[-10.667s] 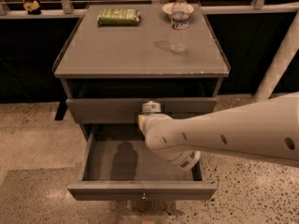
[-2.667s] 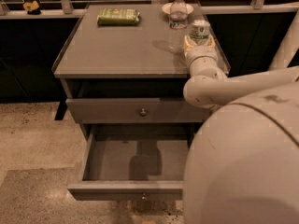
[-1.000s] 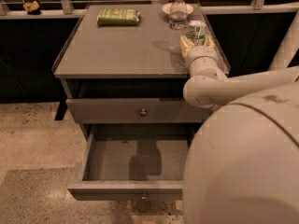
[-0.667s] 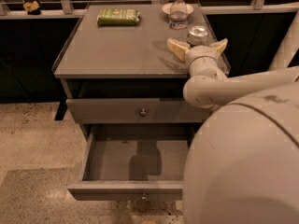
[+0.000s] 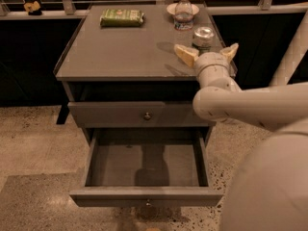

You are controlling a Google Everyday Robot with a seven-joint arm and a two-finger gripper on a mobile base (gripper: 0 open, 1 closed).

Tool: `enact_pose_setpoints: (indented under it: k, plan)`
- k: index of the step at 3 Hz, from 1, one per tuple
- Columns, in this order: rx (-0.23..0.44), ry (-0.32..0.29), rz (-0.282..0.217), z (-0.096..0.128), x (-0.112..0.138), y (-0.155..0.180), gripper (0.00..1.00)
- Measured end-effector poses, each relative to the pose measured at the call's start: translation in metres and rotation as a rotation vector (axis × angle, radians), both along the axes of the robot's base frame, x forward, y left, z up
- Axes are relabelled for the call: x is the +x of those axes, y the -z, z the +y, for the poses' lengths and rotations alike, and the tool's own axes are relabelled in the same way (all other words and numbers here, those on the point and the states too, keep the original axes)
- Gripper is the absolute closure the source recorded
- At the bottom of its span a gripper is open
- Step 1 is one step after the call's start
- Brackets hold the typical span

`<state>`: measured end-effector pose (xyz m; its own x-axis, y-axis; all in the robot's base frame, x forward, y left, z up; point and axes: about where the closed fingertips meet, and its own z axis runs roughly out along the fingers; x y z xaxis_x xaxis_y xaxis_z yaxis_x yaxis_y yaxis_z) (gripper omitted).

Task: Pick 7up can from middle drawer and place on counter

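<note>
The 7up can (image 5: pixel 203 36) stands upright on the counter (image 5: pixel 125 47) near its right edge. My gripper (image 5: pixel 207 52) is open just in front of the can, with its pale fingers (image 5: pixel 185 55) spread to either side and nothing between them. The can is free of the fingers. The middle drawer (image 5: pixel 144 195) is pulled out below, and its grey floor is bare. The arm reaches in from the lower right and covers the cabinet's right front corner.
A clear water bottle (image 5: pixel 183 12) stands behind the can, in front of a white dish (image 5: pixel 171 7). A green packet (image 5: pixel 121 17) lies at the back left of the counter. The upper knobbed drawer (image 5: pixel 144 114) is shut. A white post (image 5: pixel 293 52) rises at right.
The gripper was shut on the can over the counter's right side. Its fingers have spread open, the can stands on the counter, and the gripper has drawn back slightly toward the front.
</note>
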<state>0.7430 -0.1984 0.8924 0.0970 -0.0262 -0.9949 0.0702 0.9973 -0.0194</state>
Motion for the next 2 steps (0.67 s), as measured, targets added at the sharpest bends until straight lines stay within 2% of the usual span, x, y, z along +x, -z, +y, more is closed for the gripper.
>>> enact_pose_setpoints:
  k: [1,2]
  plan:
    - [-0.016,0.006,-0.013,-0.003,-0.051,0.000,0.00]
    - [-0.046,0.040,-0.016,-0.011,-0.101,0.003,0.00]
